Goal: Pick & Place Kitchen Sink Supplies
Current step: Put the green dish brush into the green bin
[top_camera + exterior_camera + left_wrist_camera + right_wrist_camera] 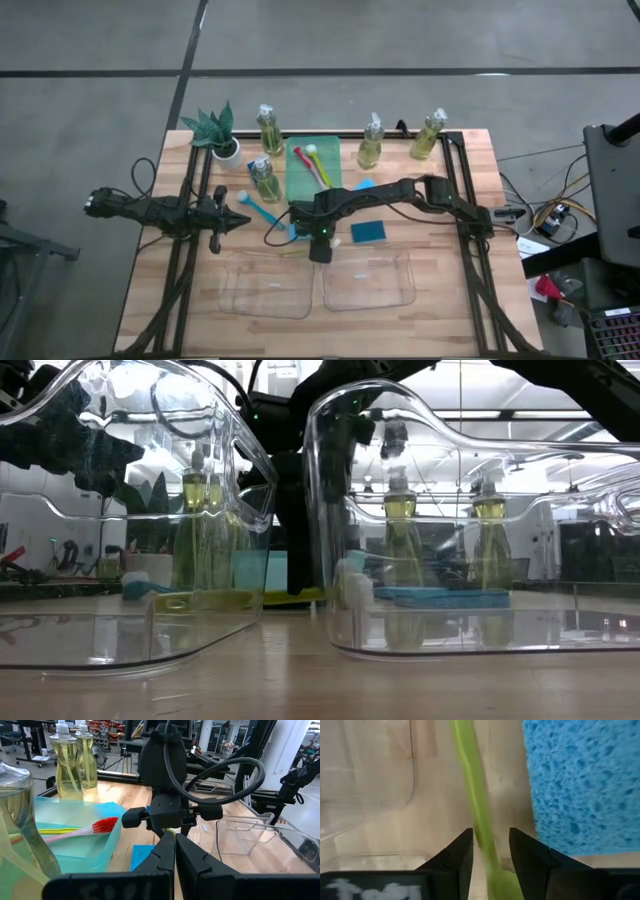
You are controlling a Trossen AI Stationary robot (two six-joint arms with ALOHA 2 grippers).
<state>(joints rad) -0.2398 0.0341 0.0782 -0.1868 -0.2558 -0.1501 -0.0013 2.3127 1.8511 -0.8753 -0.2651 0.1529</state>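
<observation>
Yellow-green brush handle [479, 815] beside blue sponge [580, 785], clear bin [365, 770].

- Pale wood table [450, 300], matt, planked.
- Clear glossy plastic bins [368, 280].
- Porous, rough blue sponge [580, 785].
- Smooth yellow-green plastic brush handle [477, 805].
- Matt black fingers [540, 857].

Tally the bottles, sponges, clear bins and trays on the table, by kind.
Bottles: 4
Sponges: 4
Clear bins: 2
Tray: 1
Total: 11
</observation>
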